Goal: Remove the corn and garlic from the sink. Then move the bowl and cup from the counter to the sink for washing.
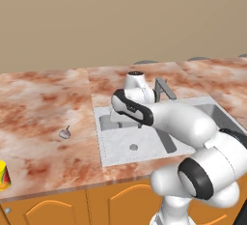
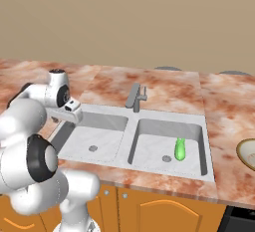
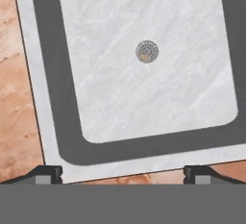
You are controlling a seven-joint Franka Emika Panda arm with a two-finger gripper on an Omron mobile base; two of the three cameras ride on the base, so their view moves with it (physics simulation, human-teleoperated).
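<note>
At the far left, the yellow cup (image 1: 4,175) stands at the front edge of the marbled reddish bench (image 1: 43,103). Further right the small greyish garlic (image 1: 65,133) lies on the bench, just left of the sink (image 1: 102,137), well apart from the gripper (image 3: 122,172). The gripper hangs over the sink's left basin (image 3: 149,59) with its jaws wide and nothing between them, the round drain (image 3: 147,52) below. The smooth green corn (image 2: 180,149) lies in the right basin beyond the angular tap (image 2: 135,97). The beige bowl (image 2: 247,153) sits at the bench's right edge.
</note>
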